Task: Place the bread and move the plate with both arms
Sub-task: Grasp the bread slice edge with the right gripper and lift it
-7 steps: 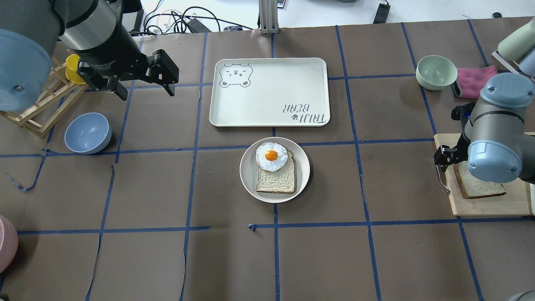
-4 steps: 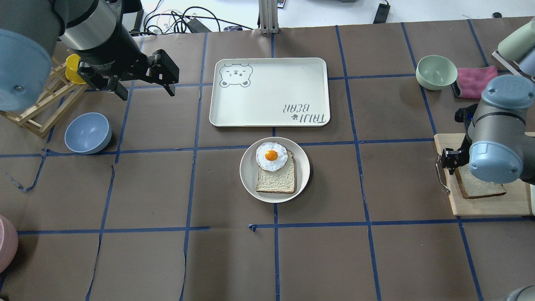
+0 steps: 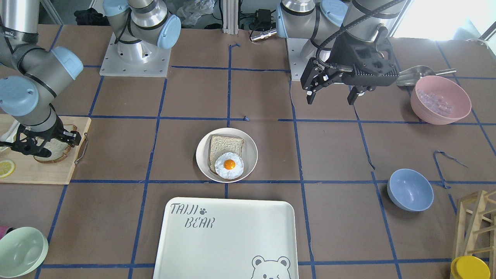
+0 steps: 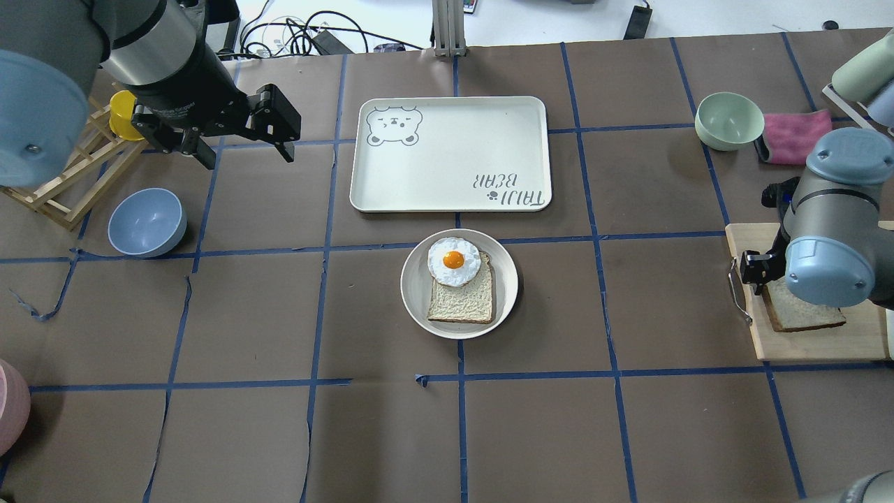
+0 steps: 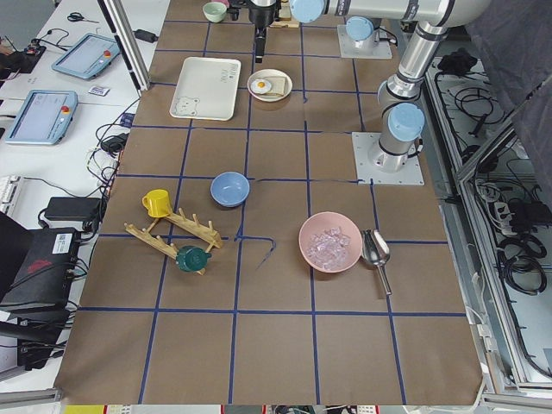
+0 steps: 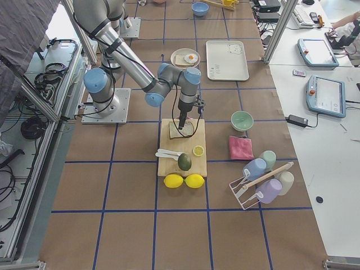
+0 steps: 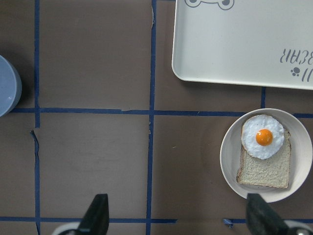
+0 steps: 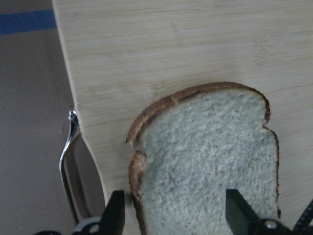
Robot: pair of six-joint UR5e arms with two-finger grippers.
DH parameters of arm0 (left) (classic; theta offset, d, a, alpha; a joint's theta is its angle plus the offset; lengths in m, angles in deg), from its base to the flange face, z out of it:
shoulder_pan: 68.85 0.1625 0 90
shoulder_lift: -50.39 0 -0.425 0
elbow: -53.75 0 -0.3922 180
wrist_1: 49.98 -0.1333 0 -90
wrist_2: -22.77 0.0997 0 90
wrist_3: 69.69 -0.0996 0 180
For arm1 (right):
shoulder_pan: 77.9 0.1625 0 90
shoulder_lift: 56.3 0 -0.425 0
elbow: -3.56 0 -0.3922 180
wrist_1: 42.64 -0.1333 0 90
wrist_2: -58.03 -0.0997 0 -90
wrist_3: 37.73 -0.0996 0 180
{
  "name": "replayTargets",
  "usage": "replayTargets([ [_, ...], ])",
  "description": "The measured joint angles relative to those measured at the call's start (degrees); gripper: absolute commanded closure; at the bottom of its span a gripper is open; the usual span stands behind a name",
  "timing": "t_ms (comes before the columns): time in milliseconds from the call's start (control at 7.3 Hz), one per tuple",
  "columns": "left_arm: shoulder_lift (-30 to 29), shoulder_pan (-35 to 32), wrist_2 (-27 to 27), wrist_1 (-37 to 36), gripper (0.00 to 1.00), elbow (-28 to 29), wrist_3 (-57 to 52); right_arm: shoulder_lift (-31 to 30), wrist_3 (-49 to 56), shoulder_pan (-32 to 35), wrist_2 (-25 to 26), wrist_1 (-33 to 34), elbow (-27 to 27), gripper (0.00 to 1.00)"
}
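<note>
The bread lies flat on a wooden cutting board at the table's right; it also shows in the front view and the right wrist view. My right gripper is open and low over the bread's near edge, with one finger just outside the crust. In the overhead view my own wrist mostly hides it. The plate sits mid-table and holds a smaller tan slice with a fried egg on top. My left gripper is open and empty, high at the far left.
A white "TAIJI BEAR" tray lies just beyond the plate. A blue bowl, a wooden rack and a yellow cup stand at the left. A green bowl and a pink cloth are at the far right.
My right gripper was already over the cutting board and has moved only slightly toward the bread and down. My left arm has barely moved.
</note>
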Motion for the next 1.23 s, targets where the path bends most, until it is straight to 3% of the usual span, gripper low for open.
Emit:
replayTargets([
  [274,0.00,0.01,-0.01,-0.06,0.00,0.15,0.00,0.11,0.03,-0.55,-0.04,-0.16,0.00,0.50],
  [411,0.00,0.02,-0.03,-0.07,0.00,0.21,0.00,0.40,0.03,-0.65,-0.12,-0.05,-0.02,0.56],
  [685,0.00,0.02,0.02,-0.07,0.00,0.30,0.00,1.20,0.13,-0.74,-0.12,0.20,-0.08,0.91],
  [822,0.00,0.02,0.05,-0.07,0.00,0.34,0.00,1.27,0.74,-0.79,0.05,0.18,-0.12,1.00],
  [1233,0.00,0.02,0.17,-0.07,0.00,0.37,0.05,0.72,2.27,-1.28,0.47,-0.43,-0.24,1.00],
])
